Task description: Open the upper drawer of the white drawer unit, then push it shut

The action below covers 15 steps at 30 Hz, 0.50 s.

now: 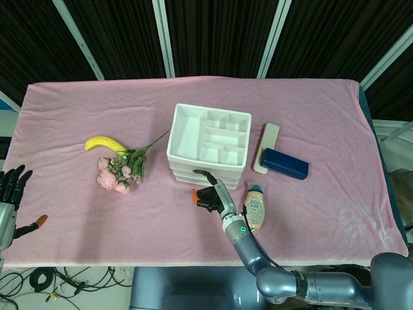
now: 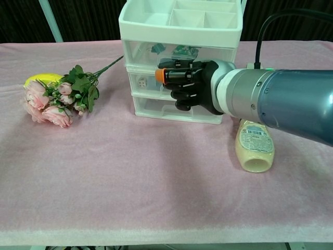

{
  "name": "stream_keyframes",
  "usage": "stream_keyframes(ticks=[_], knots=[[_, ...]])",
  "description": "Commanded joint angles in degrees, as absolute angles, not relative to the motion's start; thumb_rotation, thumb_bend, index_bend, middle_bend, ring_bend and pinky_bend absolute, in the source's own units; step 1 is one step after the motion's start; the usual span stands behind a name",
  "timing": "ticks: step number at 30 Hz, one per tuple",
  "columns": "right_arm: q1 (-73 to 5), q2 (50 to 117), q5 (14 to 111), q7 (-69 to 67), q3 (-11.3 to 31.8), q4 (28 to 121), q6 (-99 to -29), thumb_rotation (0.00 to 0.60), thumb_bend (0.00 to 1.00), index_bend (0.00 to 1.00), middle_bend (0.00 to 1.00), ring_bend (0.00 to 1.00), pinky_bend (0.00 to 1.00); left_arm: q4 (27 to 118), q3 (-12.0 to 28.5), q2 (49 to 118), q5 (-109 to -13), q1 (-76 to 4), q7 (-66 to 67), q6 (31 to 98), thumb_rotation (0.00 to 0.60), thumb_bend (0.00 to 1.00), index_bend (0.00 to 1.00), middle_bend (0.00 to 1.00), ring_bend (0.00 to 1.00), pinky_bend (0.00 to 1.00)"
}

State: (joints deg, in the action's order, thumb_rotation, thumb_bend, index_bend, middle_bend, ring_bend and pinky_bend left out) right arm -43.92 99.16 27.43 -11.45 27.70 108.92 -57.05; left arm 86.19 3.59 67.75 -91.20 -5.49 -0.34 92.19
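On pink cloth, boxy white drawer unit [image 2: 179, 62], right hand [image 2: 190, 86] fingers curled at its clear upper drawer [image 2: 156, 51]; left hand [image 1: 10, 190] fingers spread

White drawer unit [image 1: 208, 145] [image 2: 179, 57], standing upright near the middle of the pink-covered bench [image 1: 77, 219]. Its top is an open tray divided into compartments; below are three clear-fronted drawers. The upper drawer [image 2: 151, 52] holds small items, seen indistinctly through its front.
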Motion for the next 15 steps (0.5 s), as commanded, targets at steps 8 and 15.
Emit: stream_keyframes(ticks=[8, 15], knots=[[-42.5, 98.9, 28.5, -11.5, 25.5, 111.3, -57.1, 0.600, 0.47, 0.24, 0.93, 0.93, 0.88, 86.4, 3.6, 67.7, -91.0, -5.5, -0.5, 92.0, 0.600, 0.00, 0.00, 0.00, 0.00, 0.00], [-41.0, 98.5, 31.2, -11.7, 23.8, 113.3, -57.2, 0.600, 0.47, 0.17, 0.93, 0.93, 0.88, 86.6, 3.5, 67.6, -91.0, -5.5, -0.4, 92.0, 0.600, 0.00, 0.00, 0.00, 0.00, 0.00]])
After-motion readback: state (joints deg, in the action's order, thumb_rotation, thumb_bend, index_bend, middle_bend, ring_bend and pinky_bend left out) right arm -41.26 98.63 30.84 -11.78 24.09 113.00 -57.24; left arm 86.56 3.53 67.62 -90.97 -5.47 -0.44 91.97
